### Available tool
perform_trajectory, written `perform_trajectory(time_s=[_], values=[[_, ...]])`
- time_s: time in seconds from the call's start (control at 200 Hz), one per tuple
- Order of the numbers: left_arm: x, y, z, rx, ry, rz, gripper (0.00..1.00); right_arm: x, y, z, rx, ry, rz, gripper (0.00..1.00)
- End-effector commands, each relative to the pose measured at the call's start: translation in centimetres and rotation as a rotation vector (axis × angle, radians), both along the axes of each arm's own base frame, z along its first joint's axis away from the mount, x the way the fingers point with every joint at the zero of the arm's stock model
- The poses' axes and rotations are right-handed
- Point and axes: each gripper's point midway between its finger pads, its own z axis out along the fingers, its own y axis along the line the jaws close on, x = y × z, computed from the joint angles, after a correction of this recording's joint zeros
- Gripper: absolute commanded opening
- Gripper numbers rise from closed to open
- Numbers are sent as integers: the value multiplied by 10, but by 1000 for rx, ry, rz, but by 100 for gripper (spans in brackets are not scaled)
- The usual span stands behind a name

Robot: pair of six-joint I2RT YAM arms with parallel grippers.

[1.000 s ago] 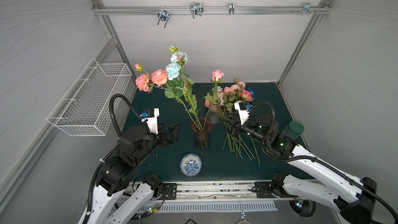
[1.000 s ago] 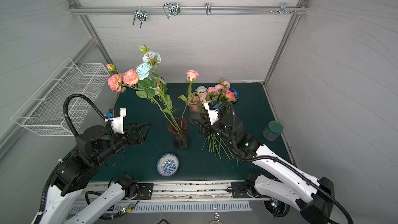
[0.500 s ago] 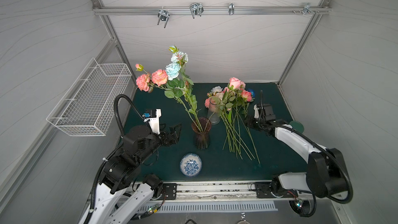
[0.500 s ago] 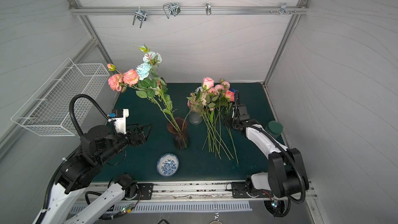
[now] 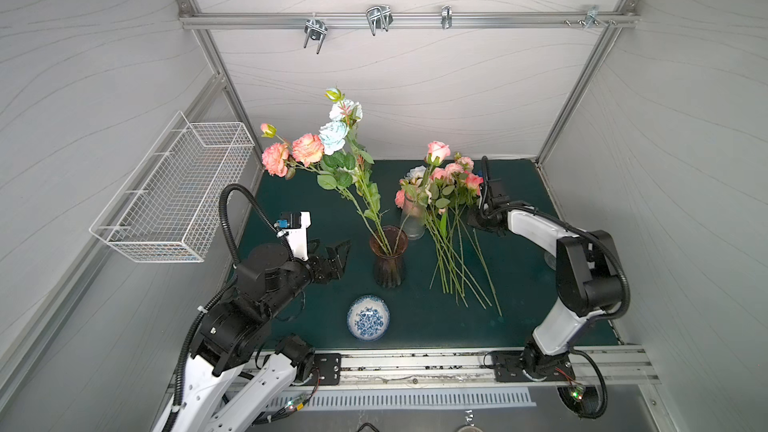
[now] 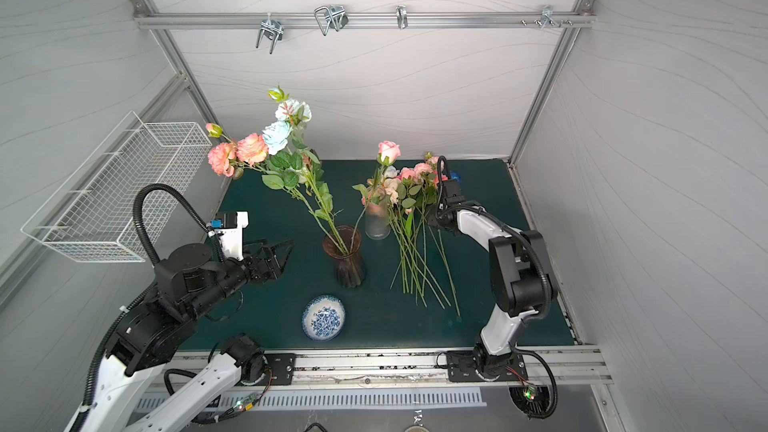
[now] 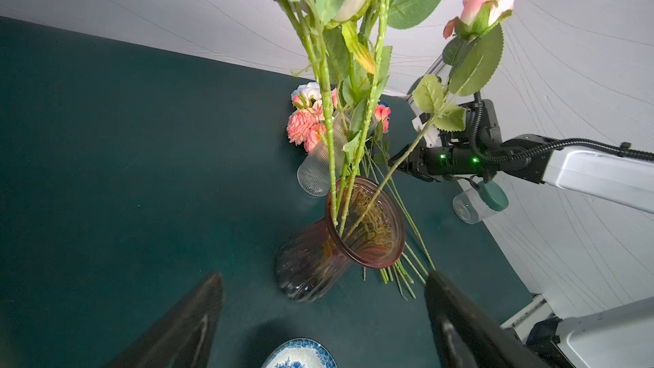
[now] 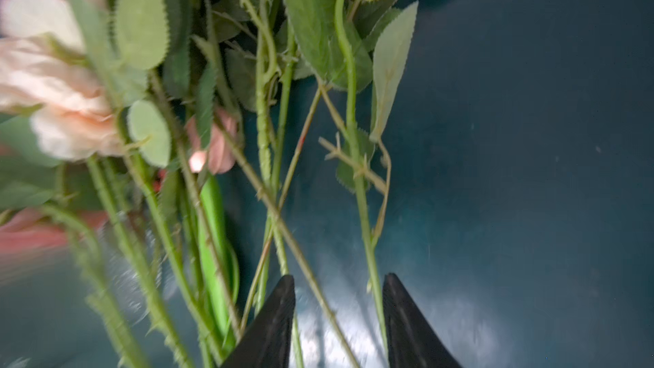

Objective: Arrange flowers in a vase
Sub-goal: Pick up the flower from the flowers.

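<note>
Brown ribbed glass vase (image 5: 388,261) stands upright mid-way across dark green mat (image 5: 519,284), holding leafy long-stemmed flowers (image 5: 308,150): coral, pale blue, one pink bud. Loose flowers (image 5: 454,169) lie just beside it. Left gripper (image 5: 332,245) hovers near vase, jaws wide, empty. Right gripper (image 8: 339,279) sits at loose stems, jaws narrowly apart, nothing pinched.

No legible txt anywhere.
</note>
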Motion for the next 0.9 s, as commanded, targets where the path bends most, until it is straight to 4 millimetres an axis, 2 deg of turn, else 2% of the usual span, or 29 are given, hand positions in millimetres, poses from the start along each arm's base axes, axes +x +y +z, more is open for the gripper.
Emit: perform_trajectory(time_s=[0.0, 0.1, 0.305, 0.43, 0.61, 0.71, 0.895], values=[[-1, 1, 9, -8, -38, -1, 91, 5, -10, -12, -62, 53, -4, 43], [-1, 2, 9, -3, -40, 1, 91, 8, -15, -23, -83, 94, -13, 40], [0, 2, 10, -1, -45, 4, 91, -1, -23, -45, -88, 136, -28, 25], [2, 0, 10, -4, -44, 0, 91, -7, -23, -51, -79, 142, -30, 21], [2, -2, 10, -9, -40, -6, 91, -14, -21, -60, -64, 157, -26, 9], [1, -1, 11, -10, -40, -8, 91, -14, -23, -51, -67, 137, -28, 0], [-1, 0, 16, -13, -50, -8, 91, -12, -34, -10, -107, 28, -46, 0]])
